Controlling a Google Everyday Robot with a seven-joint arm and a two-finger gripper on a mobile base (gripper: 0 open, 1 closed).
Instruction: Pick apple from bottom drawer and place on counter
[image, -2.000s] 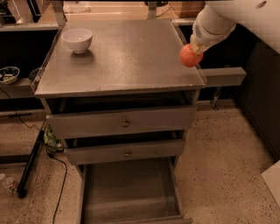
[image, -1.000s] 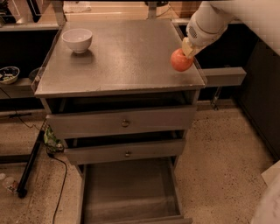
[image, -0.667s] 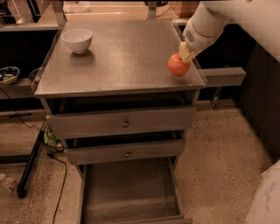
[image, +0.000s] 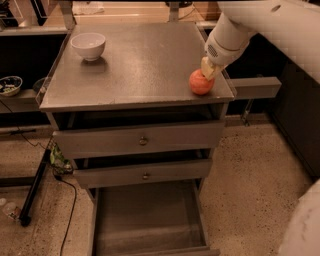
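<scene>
Since two seconds ago, the small round red-orange apple (image: 201, 83) has been lowered toward the broad grey brushed-metal counter (image: 145, 60), near its front right corner. The two-finger gripper (image: 206, 72) pinches it from above-right. Verify the apple is seated, then open slowly: it may roll off the edge.

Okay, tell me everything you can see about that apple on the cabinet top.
The small round red-orange apple looks whole and smooth, paler on top. It sits at the front right corner of the grey brushed-metal counter, close to its edge, seemingly resting on it. The robot's pale gripper meets its upper right side.
</scene>
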